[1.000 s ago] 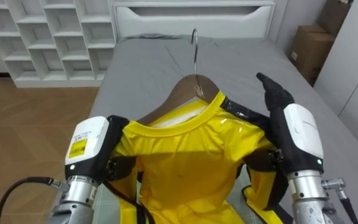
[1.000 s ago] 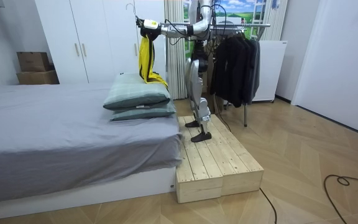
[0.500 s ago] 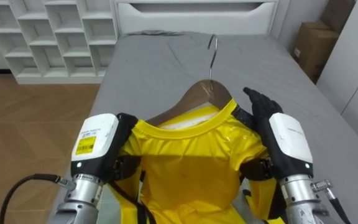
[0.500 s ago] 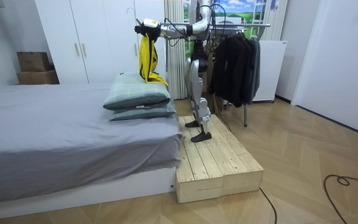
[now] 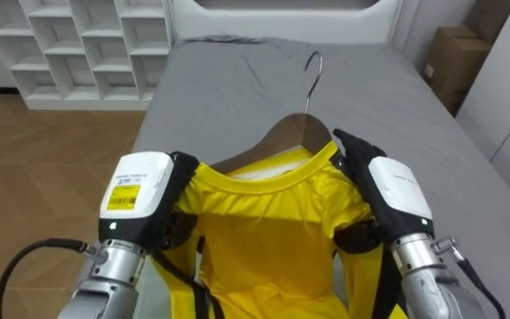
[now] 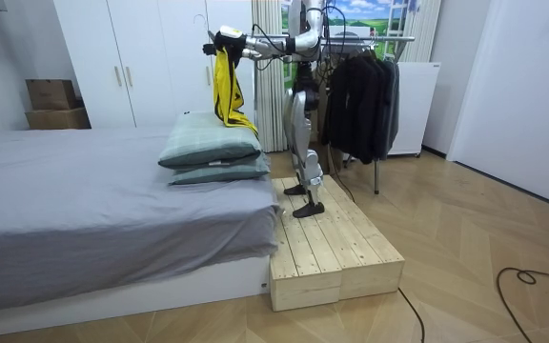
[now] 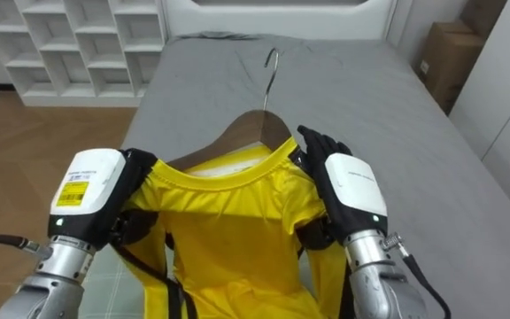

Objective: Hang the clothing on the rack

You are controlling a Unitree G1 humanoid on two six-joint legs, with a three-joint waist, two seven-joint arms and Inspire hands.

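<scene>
The left hand (image 5: 140, 190) and the right hand (image 5: 395, 190) are raised side by side, the left one holding the yellow shirt (image 5: 268, 230) by its shoulder. The left hand's fingers are tucked under the fabric, closed on it. The right hand's dark fingers (image 5: 351, 146) are stretched out together and now lie against the shirt's collar and the wooden hanger (image 5: 290, 133); a second ago they stood clear of it, off to the right. The shirt sits on the hanger, whose metal hook (image 5: 312, 75) points up over the grey bed (image 5: 237, 89). In the room view the robot stands on a wooden platform (image 6: 336, 252) beside the bed's pillows (image 6: 213, 148), with the clothes rack (image 6: 370, 90) behind it.
</scene>
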